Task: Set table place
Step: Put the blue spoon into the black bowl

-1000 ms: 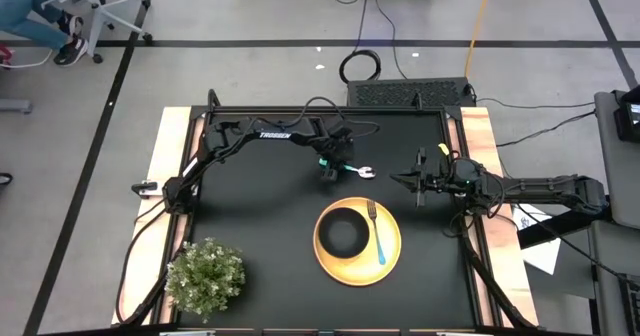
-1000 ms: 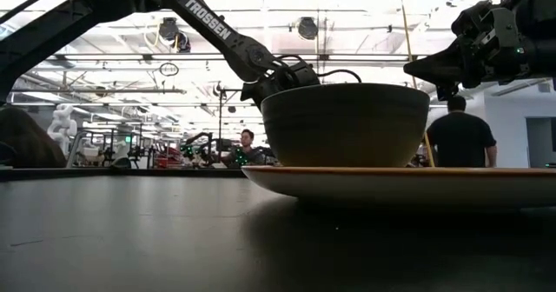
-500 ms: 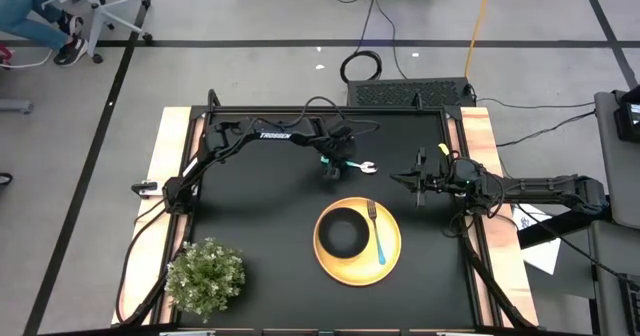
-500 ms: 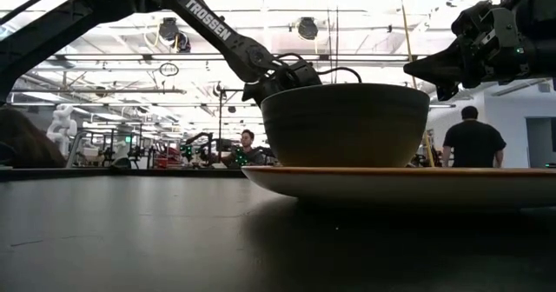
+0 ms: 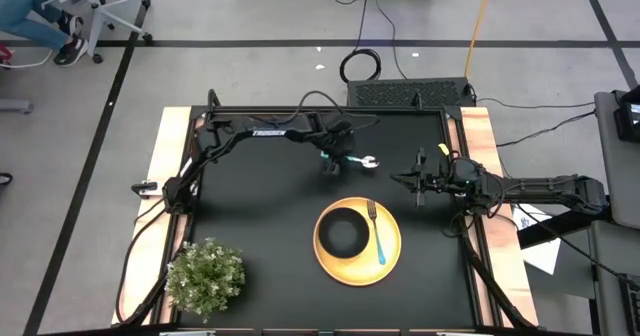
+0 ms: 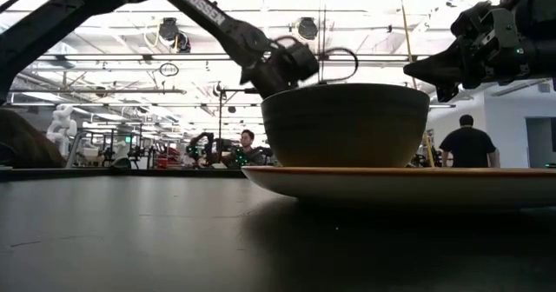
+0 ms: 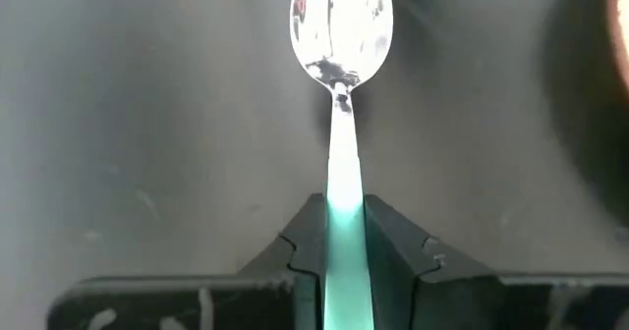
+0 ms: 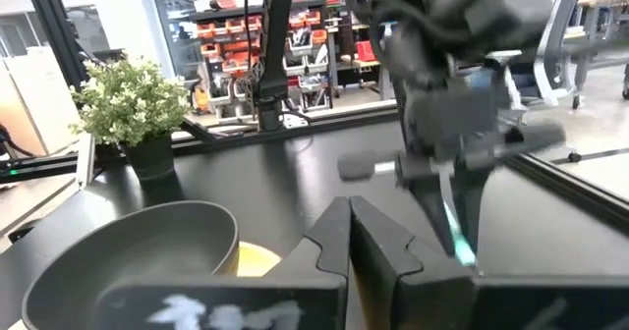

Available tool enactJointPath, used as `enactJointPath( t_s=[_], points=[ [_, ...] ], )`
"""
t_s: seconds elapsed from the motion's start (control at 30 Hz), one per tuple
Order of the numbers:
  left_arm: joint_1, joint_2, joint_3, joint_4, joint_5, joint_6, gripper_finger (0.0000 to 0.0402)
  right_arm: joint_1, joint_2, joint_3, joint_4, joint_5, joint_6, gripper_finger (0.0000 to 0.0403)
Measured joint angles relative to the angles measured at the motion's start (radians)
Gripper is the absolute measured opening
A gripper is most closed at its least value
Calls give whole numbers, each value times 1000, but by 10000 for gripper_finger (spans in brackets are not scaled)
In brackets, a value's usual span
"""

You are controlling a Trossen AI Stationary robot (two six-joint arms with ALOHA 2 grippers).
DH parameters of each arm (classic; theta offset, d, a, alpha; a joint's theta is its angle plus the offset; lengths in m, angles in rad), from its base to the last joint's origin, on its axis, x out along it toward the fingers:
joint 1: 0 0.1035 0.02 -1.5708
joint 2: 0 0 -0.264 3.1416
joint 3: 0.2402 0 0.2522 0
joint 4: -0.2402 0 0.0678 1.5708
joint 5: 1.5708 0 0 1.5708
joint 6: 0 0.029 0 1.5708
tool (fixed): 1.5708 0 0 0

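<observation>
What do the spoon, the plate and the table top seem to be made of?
Spoon: the bowl looks like polished metal, since it mirrors light; the teal handle, clamped in the left gripper, looks like plastic. Plate: plain matte yellow, maybe plastic or glazed ceramic; I cannot tell which. Table top: matte black, with light wooden strips at its sides.

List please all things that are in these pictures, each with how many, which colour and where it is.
plate: one, yellow, right part of the table.
bowl: one, black, on the plate, its left side.
fork: one, metal with teal handle, on the plate beside the bowl.
spoon: one, metal with teal handle, held above the table behind the plate.
plant: one, green, front left corner.
table: one, black top, wooden strips at two sides.
people: at least two, far in the room behind.
left gripper: shut on the spoon's handle.
right gripper: shut, empty, at the right edge.
</observation>
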State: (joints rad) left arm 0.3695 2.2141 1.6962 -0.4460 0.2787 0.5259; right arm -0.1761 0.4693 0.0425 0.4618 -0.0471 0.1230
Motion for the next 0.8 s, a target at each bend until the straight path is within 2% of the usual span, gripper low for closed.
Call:
enactJointPath(
  t_s=[0.3, 0.67, 0.8],
  points=[
    [-15, -102, 0, -32, 0, 23, 48, 0, 4, 0, -2, 0, 12, 0],
    [-24, -107, 0, -60, 10, 23, 48, 0, 4, 0, -2, 0, 15, 0],
    [-23, -117, 0, -70, 70, 20, 48, 0, 4, 0, 2, 0, 15, 0]
  ],
)
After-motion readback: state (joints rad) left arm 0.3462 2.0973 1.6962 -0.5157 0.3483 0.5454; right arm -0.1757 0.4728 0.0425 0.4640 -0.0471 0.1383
